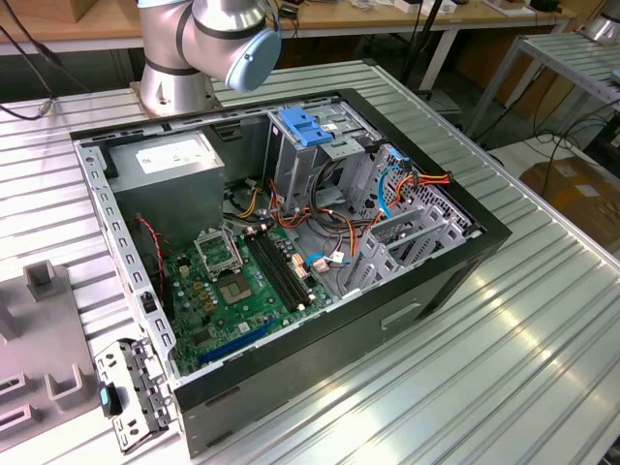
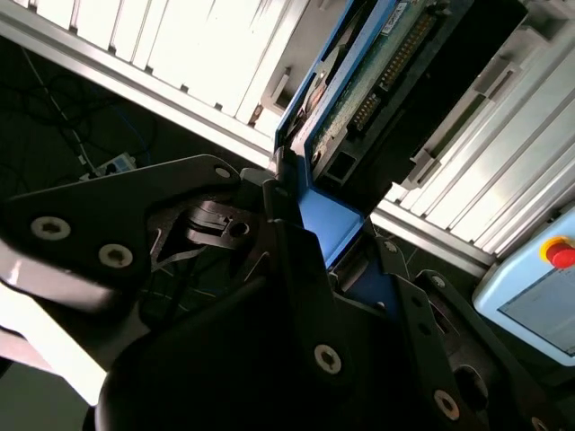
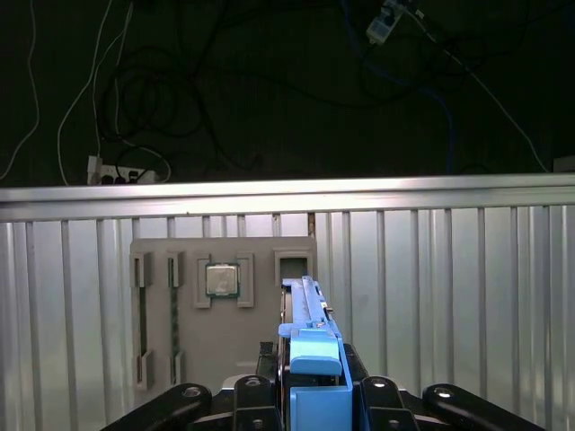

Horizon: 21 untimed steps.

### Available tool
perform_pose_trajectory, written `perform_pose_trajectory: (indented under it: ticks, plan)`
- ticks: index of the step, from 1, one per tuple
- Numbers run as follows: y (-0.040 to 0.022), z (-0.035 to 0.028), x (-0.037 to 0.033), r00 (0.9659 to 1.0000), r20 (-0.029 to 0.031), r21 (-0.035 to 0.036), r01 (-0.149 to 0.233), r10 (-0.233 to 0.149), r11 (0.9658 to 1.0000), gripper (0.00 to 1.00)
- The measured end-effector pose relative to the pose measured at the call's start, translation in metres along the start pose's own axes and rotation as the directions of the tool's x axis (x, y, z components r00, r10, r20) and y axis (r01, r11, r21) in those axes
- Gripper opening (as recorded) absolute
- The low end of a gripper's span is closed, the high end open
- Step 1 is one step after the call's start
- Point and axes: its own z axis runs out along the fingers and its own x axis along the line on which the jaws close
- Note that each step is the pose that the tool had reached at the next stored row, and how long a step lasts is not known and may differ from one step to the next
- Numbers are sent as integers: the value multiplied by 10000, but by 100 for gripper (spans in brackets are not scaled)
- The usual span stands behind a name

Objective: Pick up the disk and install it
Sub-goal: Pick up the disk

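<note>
The disk [image 2: 373, 85] is held edge-on above the ribbed metal table. Its green circuit-board underside and connector pins show in the second wrist view, with a blue side rail [image 2: 331, 223] at the near end. The first wrist view has the disk [image 3: 304, 310] as a thin upright edge capped by blue plastic. My gripper [image 3: 312, 395] is shut on the disk, its black fingers [image 2: 286, 211] pressing on either side of the blue end. The open computer case [image 1: 455, 262] lies on its side on the table in the exterior view.
Inside the case are a green motherboard [image 1: 232, 286], a grey power-supply box [image 1: 174, 165], a metal drive cage with a blue latch [image 1: 305, 126] and loose cables. A grey parts fixture [image 3: 225, 359] holds a processor chip [image 3: 222, 280]. The arm's base [image 1: 179, 82] stands behind the case.
</note>
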Motion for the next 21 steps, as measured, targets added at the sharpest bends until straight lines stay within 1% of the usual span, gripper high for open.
perform_pose_trajectory:
  ticks: [21]
  plan:
    - [-1, -138, -2, 10000, -3, 0, 0, 0, 10000, 37]
